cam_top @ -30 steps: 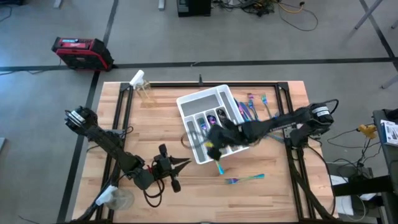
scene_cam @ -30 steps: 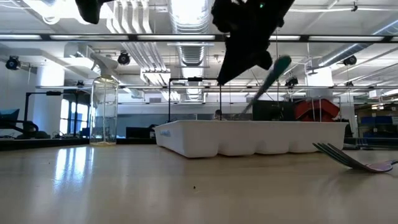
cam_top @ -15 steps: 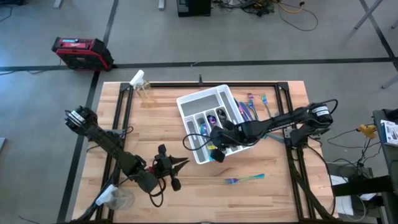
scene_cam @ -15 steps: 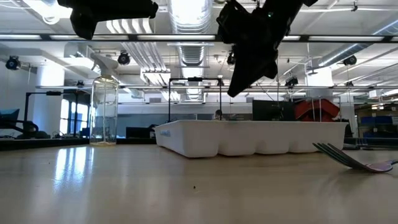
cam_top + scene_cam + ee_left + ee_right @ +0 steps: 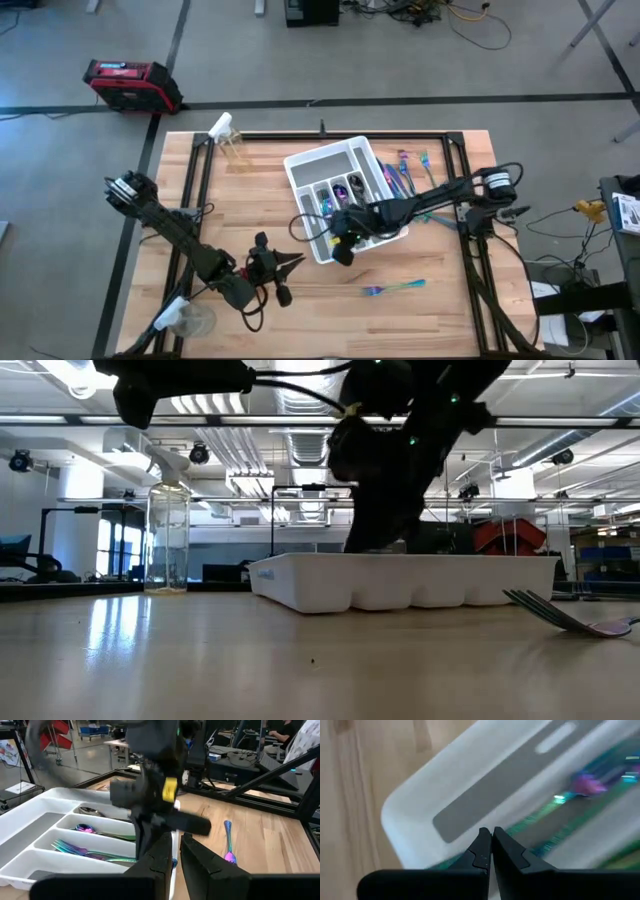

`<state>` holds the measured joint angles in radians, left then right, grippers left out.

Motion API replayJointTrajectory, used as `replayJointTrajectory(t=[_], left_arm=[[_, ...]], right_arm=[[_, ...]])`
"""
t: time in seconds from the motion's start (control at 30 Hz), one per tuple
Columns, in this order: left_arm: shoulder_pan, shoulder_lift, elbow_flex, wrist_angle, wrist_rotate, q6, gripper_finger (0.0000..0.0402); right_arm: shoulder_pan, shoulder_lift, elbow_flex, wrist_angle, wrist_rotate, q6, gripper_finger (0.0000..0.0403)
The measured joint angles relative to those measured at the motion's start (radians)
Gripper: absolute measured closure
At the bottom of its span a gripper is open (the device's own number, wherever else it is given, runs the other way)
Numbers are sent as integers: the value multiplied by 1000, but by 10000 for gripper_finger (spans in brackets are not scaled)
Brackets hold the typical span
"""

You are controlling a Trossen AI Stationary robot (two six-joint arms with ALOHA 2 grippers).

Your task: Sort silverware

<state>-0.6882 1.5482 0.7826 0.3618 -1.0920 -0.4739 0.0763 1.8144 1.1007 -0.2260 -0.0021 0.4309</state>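
The white tray [image 5: 325,160] stands in the middle of the table, with forks and spoons lying in its compartments [image 5: 75,847]. My right gripper [image 5: 343,243] is down over the tray's near end and is shut, empty, over a teal piece of silverware [image 5: 520,826]. More silverware [image 5: 405,168] lies on the table beyond the tray's right side. One fork [image 5: 395,288] lies alone on the near side. My left gripper [image 5: 293,262] waits open near the front edge, pointing at the tray. My right gripper has its two empty fingertips over the teal piece, coming from above and slanting down into the tray [image 5: 470,785]. The piece runs along a compartment, with the fingers across it. Blur hides which part of the piece they are over.
A clear spray bottle [image 5: 228,140] stands at the far left corner. Another clear spray bottle sits by the left arm at the near left. Bare wood lies between the tray and the front edge, apart from the lone fork [image 5: 570,615].
My right gripper has gone down onto the tray's near end and turned. The teal piece hung tilted below it, over the table just in front of the tray. It now lies behind the tray's rim.
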Motion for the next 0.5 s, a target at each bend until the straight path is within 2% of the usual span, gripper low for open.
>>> replayJointTrajectory(t=[0.13, 0.3, 0.5], left_arm=[[4, 16, 0, 0, 0, -15, 377], [8, 17, 0, -5, 0, -15, 377], [11, 17, 0, -7, 0, -15, 377]], right_arm=[[-30, 78, 60, -42, 32, -58, 403], [-81, 101, 93, -71, 217, -103, 403], [-87, 73, 93, -84, 219, -142, 403]])
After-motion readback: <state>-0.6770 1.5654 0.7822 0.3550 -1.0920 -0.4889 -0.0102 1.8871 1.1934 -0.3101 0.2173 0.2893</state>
